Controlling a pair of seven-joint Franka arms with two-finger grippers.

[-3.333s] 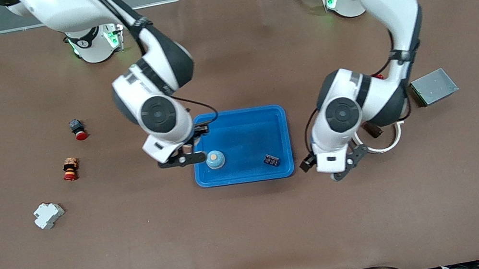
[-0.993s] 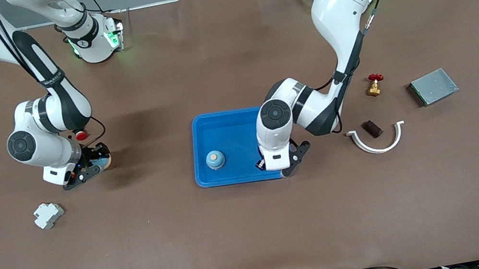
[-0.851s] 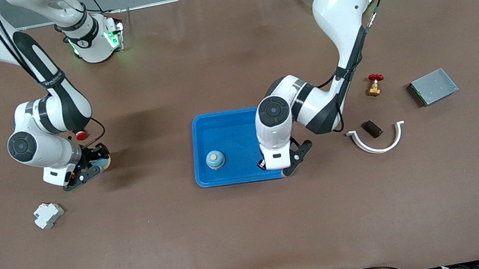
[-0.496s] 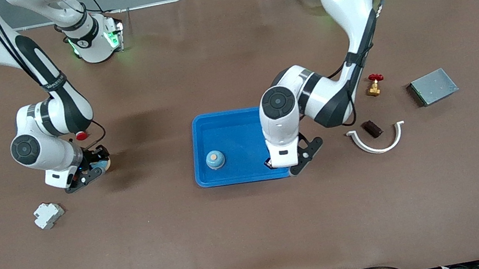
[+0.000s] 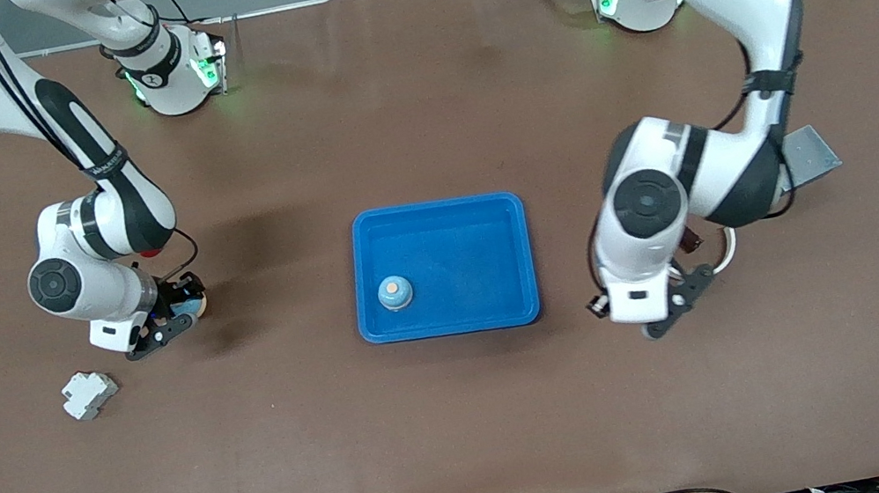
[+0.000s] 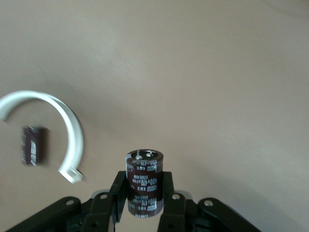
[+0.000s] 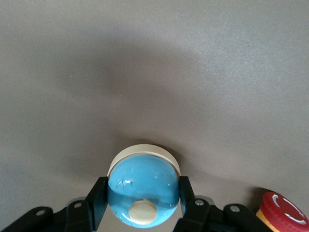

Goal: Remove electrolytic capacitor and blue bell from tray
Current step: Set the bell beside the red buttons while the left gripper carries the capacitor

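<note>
My right gripper point(image 5: 178, 312) is shut on a blue bell point(image 5: 190, 304) with a cream base, low over the table toward the right arm's end. In the right wrist view the bell point(image 7: 143, 186) sits between the fingers of the right gripper point(image 7: 143, 203). My left gripper point(image 5: 638, 310) is over bare table beside the blue tray point(image 5: 433, 210), toward the left arm's end. In the left wrist view the left gripper point(image 6: 144, 198) is shut on a dark brown capacitor point(image 6: 144, 179). The hand hides the capacitor in the front view. A second blue bell point(image 5: 395, 292) stands in the tray.
A white breaker point(image 5: 89, 394) lies nearer the front camera than the right gripper. A red button point(image 7: 281, 212) is beside the held bell. A white half ring point(image 6: 63, 125) with a small brown block point(image 6: 33, 145) and a grey box point(image 5: 815, 152) lie by the left arm.
My left gripper has taken the capacitor out of the tray and swung it toward the left arm's end, next to the half ring. My right gripper has moved down and toward the right arm's end with its bell.
</note>
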